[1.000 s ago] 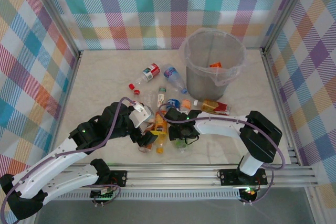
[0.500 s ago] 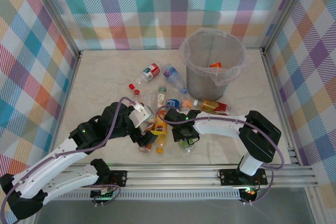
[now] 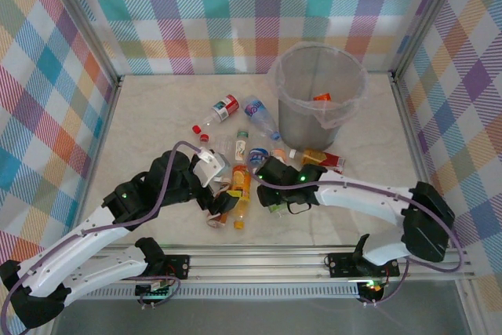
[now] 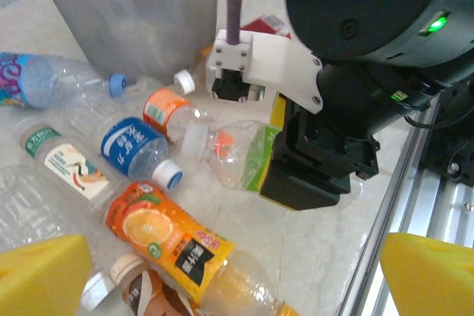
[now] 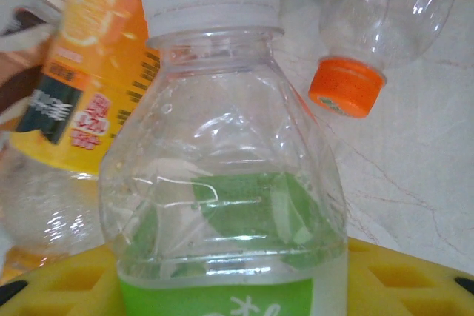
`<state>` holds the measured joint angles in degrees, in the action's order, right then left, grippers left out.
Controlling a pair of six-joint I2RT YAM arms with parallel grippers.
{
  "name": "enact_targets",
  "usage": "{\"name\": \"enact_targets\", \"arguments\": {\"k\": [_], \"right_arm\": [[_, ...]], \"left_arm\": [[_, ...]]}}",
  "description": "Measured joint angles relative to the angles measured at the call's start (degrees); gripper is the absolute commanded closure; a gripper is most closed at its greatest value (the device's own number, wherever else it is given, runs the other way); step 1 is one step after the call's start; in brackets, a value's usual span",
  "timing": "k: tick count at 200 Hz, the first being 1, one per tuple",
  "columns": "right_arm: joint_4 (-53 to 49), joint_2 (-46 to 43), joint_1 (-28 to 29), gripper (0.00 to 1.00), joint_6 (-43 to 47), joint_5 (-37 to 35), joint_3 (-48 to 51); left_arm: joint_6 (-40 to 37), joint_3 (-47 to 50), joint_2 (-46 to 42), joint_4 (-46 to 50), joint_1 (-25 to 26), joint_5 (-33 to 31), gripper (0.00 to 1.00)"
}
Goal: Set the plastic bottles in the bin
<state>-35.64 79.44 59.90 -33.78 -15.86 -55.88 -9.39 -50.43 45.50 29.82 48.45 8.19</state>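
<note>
over the last second the right gripper (image 3: 281, 203) has been drawn in around the green-labelled bottle (image 5: 222, 205), and its arm has been raised and swung out towards the right rail. the jaws are now seen pressed against the bottle's body, its white cap pointing away from the wrist, so a grasp is judged to be made, and the bottle appears just raised off the table (image 3: 149, 123). this is taken to mean that one more bottle is ready to be carried to the bin (image 3: 292, 127), which stands at the far right with an orange item (image 3: 321, 97) already inside. the left gripper (image 4: 237, 286) is held wide apart and empty over the near side of the heap, little moved. the pile around the held bottle is crowded: an orange juice bottle (image 4: 167, 238) lies just beside it, an orange-capped clear bottle (image 5: 346, 86) is close to its neck, and a blue-labelled bottle (image 4: 133, 146) and a brown bottle (image 3: 318, 160) lie between it and the bin. these neighbours may be knocked as the bottle is raised further, and little room is left by the left arm close by
</note>
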Motion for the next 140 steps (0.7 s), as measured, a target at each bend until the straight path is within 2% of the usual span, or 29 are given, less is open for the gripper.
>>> {"name": "enact_targets", "arguments": {"k": [55, 140], "right_arm": [[-2.51, -6.84, -3.87, 0.44, 5.07, 1.36, -4.61], [-6.54, -10.21, -14.93, 0.45, 15.3, 4.96, -21.29]], "left_arm": [[1.25, -5.29, 4.31, -4.57, 0.0, 1.88, 0.0], [5.44, -7.5, 11.41, -18.86, 0.0, 6.51, 0.0]]}}
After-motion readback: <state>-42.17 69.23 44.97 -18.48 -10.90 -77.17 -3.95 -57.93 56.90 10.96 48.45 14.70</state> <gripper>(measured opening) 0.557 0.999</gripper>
